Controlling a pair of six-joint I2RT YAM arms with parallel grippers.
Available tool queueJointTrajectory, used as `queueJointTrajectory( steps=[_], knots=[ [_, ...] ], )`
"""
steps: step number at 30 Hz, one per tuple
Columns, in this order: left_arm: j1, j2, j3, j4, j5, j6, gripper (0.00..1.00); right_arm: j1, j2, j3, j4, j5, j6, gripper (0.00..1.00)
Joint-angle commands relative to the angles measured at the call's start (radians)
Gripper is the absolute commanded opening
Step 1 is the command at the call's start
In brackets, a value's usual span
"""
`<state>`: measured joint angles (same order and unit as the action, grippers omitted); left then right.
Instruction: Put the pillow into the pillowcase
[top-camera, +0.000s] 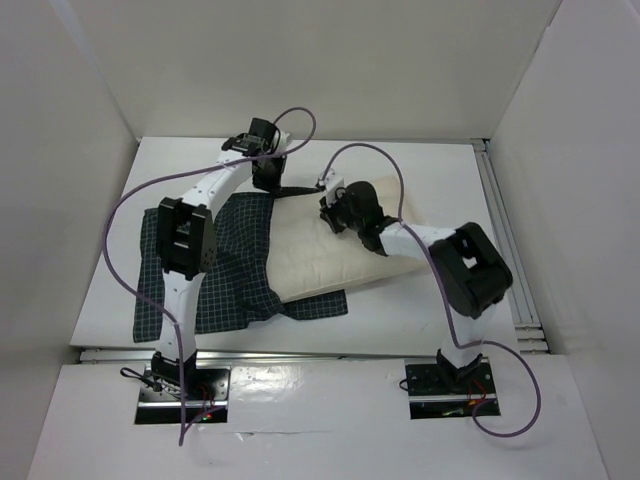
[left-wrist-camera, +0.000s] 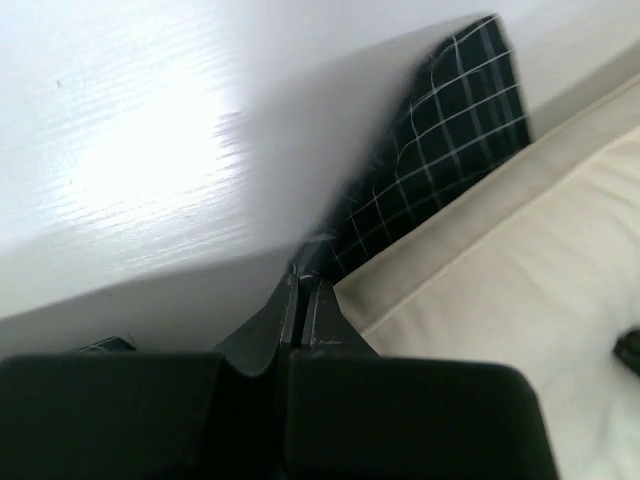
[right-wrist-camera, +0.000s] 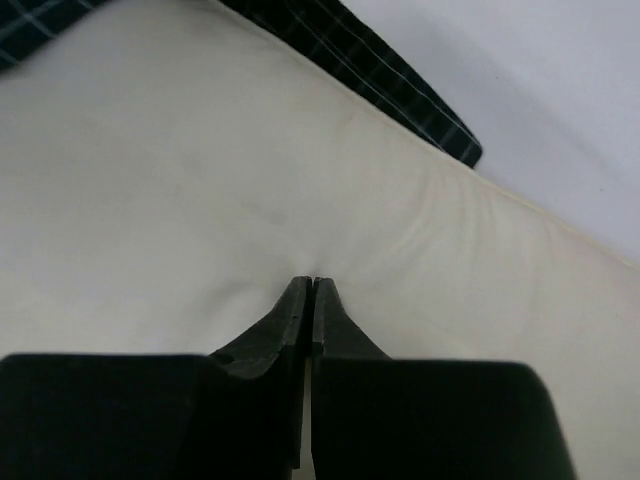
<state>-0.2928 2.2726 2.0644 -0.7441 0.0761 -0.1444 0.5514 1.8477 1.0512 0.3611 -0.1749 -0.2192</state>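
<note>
pillow (top-camera: 320, 265) centre frame, over right end of pillowcase (top-camera: 235, 275) (mostly outside imo). left gripper (left-wrist-camera: 302, 290) clamped on its hem, right gripper (right-wrist-camera: 312, 285) pinching pillow fabric. thin pinches: one tug, slip, mouth flops shut.

**Q:** Classify the site.

**A:** Robotics lab, enclosed test cell. The left arm (top-camera: 185, 240) and right arm (top-camera: 468, 268) are each bolted to a metal base plate (top-camera: 185, 392) at 6 o'clock, at the edge of a plain white table (top-camera: 440, 170).

**Q:** Supporting indicators?

**A:** White panels (top-camera: 330, 60) enclose the table at 9, 12 and 3 o'clock. Exposed purple cables (top-camera: 115, 225) loop from the arms to their bases. A metal rail (top-camera: 503, 230) runs along the table edge at 3 o'clock.
</note>
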Motion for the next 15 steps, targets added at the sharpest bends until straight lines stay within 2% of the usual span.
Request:
queueJointTrajectory(
  steps=[1, 6, 8, 10, 14, 15],
  knots=[
    [-0.052, -0.142, 0.053, 0.078, 0.071, -0.021, 0.0, 0.01, -0.154, -0.095, 0.125, -0.072, 0.076, 0.0],
    [-0.12, -0.127, 0.106, 0.078, 0.042, -0.021, 0.0, 0.019, -0.251, -0.145, 0.187, -0.208, 0.11, 0.0],
    [-0.12, -0.084, 0.189, 0.057, 0.085, -0.046, 0.0, 0.03, -0.26, -0.158, 0.226, -0.222, 0.135, 0.0],
    [-0.131, -0.07, 0.207, 0.034, 0.138, -0.055, 0.0, 0.03, -0.249, -0.158, 0.226, -0.222, 0.135, 0.0],
    [-0.174, -0.078, 0.155, 0.069, 0.056, -0.032, 0.0, 0.045, -0.239, -0.149, 0.172, -0.074, 0.098, 0.0],
    [-0.174, -0.087, 0.155, 0.08, 0.044, -0.032, 0.0, 0.045, -0.261, -0.134, 0.109, 0.004, 0.089, 0.06]
  ],
)
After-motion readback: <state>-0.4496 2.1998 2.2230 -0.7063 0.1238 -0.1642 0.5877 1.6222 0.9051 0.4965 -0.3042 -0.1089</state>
